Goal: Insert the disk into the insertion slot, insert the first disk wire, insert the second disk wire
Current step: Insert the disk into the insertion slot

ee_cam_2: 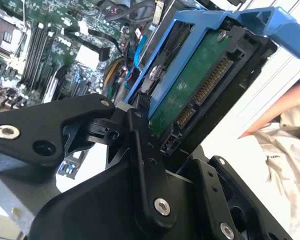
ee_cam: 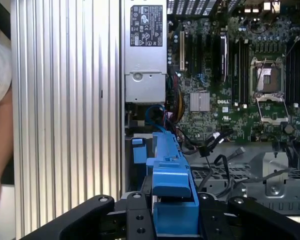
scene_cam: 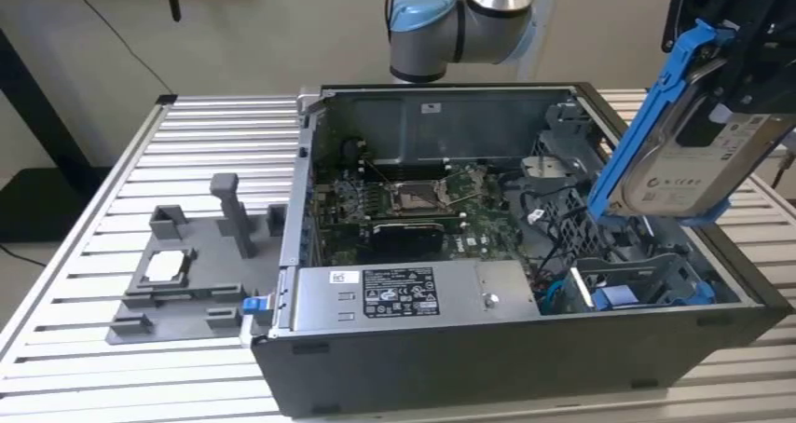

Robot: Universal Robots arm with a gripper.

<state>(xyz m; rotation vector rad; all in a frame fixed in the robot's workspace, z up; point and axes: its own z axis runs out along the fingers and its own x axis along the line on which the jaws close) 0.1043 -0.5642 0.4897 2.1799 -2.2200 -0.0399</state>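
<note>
Exterior view: tool (scene_cam: 728, 78) clamps disk (scene_cam: 678, 167), tilted, abv open PC case (scene_cam: 498, 367).

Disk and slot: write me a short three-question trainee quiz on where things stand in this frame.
1. True or false: the disk already sits inside the insertion slot.
2. What does the gripper clamp? A. a screwdriver B. the disk C. nothing
3. Fill in: the grey fixture tray lies on the exterior view's ___ of the computer case.
Key: 1 false; 2 B; 3 left.
</note>
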